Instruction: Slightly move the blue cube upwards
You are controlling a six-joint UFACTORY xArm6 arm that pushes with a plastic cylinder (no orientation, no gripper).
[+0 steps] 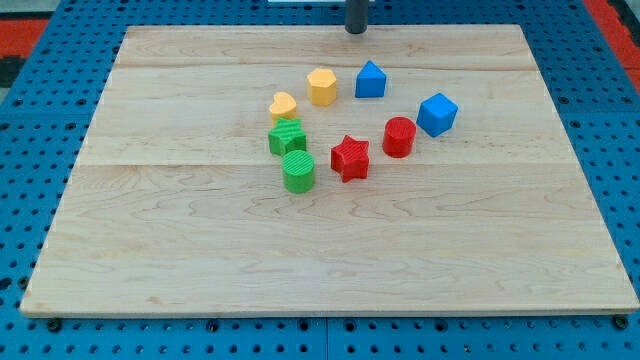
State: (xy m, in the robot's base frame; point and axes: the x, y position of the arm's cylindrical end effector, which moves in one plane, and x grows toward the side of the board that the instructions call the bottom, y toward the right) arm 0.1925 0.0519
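The blue cube (437, 113) sits on the wooden board (200, 260), right of centre, just right of a red cylinder (399, 136). My tip (356, 31) is at the board's top edge, well above and to the left of the blue cube, and not touching any block. A second blue block with a peaked top (370, 80) lies below my tip, between it and the cluster.
A yellow hexagonal block (322, 86), a yellow heart (283, 105), a green star (287, 137), a green cylinder (298, 171) and a red star (350, 157) form a ring left of the blue cube. A blue pegboard (40, 120) surrounds the board.
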